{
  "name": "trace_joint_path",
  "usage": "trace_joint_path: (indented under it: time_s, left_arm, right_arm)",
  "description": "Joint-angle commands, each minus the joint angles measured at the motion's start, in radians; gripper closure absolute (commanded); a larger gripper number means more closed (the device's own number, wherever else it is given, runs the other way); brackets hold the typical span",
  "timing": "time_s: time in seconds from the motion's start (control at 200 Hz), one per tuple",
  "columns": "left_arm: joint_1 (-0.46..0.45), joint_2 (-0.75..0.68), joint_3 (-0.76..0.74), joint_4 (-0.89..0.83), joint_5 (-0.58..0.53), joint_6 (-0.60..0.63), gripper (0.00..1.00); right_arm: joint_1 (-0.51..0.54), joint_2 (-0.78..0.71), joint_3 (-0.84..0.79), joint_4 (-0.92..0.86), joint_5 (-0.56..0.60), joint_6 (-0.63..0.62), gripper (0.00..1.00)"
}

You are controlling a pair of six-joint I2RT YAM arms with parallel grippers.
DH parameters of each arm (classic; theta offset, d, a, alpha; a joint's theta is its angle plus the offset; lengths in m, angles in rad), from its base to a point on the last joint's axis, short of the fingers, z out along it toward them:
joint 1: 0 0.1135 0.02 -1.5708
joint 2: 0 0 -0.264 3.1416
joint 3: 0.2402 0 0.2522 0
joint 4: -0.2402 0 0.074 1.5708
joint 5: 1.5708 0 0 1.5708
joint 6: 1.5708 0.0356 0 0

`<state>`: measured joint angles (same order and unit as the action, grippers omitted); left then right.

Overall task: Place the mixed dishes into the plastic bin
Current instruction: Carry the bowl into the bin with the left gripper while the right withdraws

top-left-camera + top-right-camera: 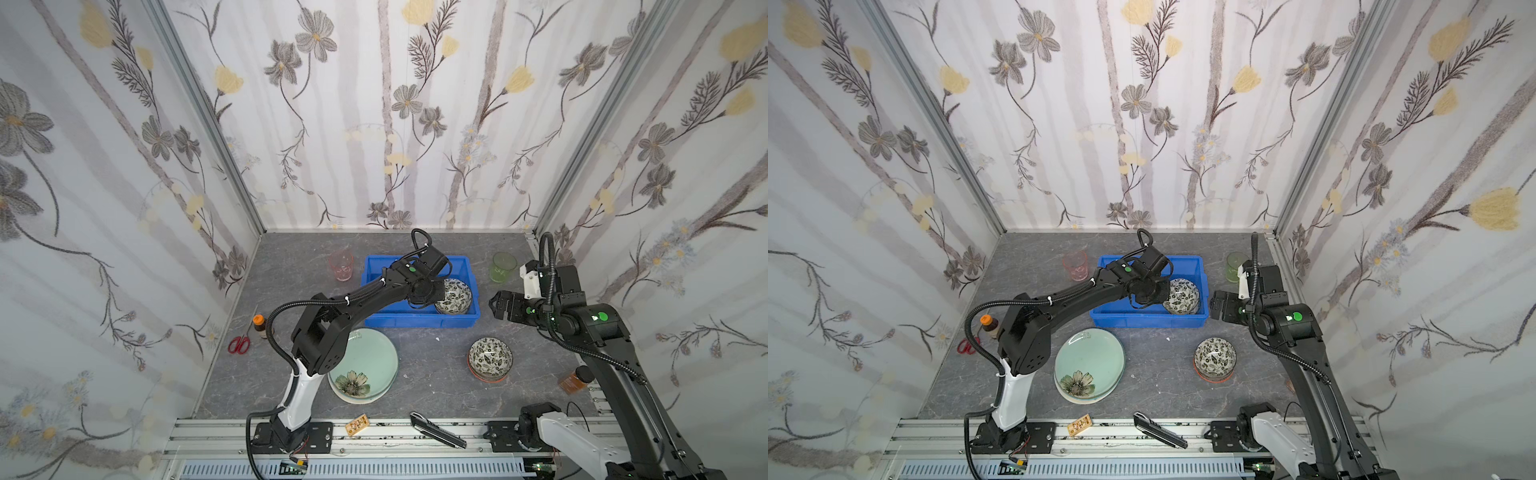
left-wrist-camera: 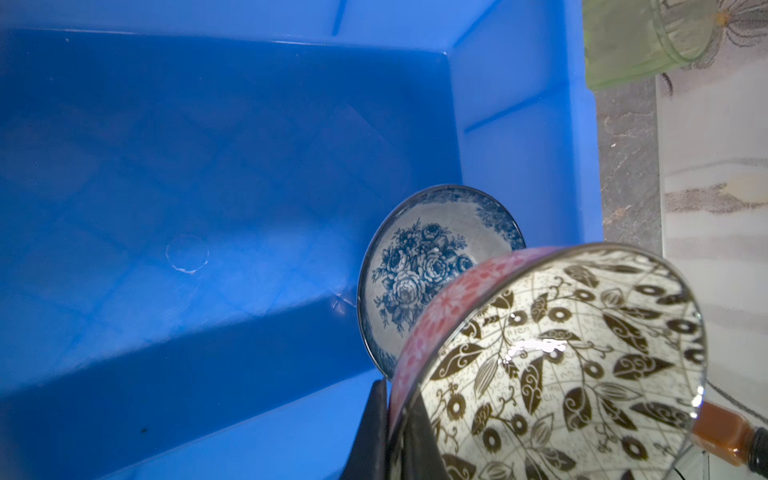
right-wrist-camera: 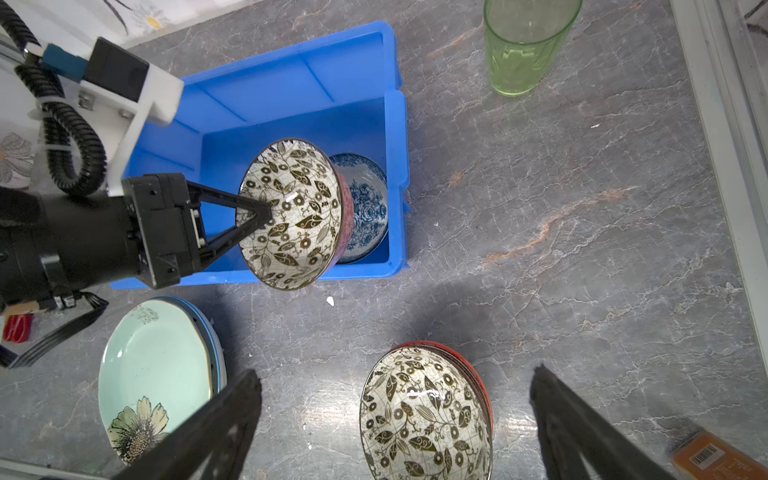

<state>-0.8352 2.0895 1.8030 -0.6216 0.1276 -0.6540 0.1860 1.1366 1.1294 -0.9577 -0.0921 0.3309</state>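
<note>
**Left gripper holds a patterned bowl over the right end of the blue bin**

In the middle of a top view, the left gripper (image 3: 262,216) is clamped on the rim of a black-and-white bowl (image 3: 299,249), with one finger inside and one against its pink outer wall. The bowl is tipped on edge above the right end of the plastic bin (image 1: 415,322). Its open face is turned toward the gripper. Its foot points at a blue-and-white bowl (image 2: 415,270) already lying in that end of the bin. I cannot tell whether the two bowls touch.

The held bowl is already over the bin, so the coming move looks like a short drop beside or onto the blue-and-white bowl. The left end of the bin floor is bare.

At the right of the view, the right gripper (image 3: 395,372) hangs with its jaws wide apart and holds nothing. It is above a second black-and-white bowl (image 1: 490,357) nested in an orange bowl (image 1: 488,377) on the surface, just in front of the bin. That arm is the nearer one to this pair.
</note>
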Motion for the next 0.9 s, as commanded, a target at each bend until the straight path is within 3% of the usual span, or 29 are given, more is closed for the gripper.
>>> trace_joint_path:
  time_s: [0.0, 0.899]
  left_arm:
    - [0.001, 0.023, 0.03, -0.001, -0.002, 0.018, 1.0]
    - [0.002, 0.147, 0.137, -0.034, 0.007, 0.028, 1.0]
  right_arm:
    - [-0.009, 0.0, -0.018, 0.062, -0.023, -0.016, 0.0]
    - [-0.029, 0.044, -0.084, 0.109, -0.064, -0.035, 0.0]
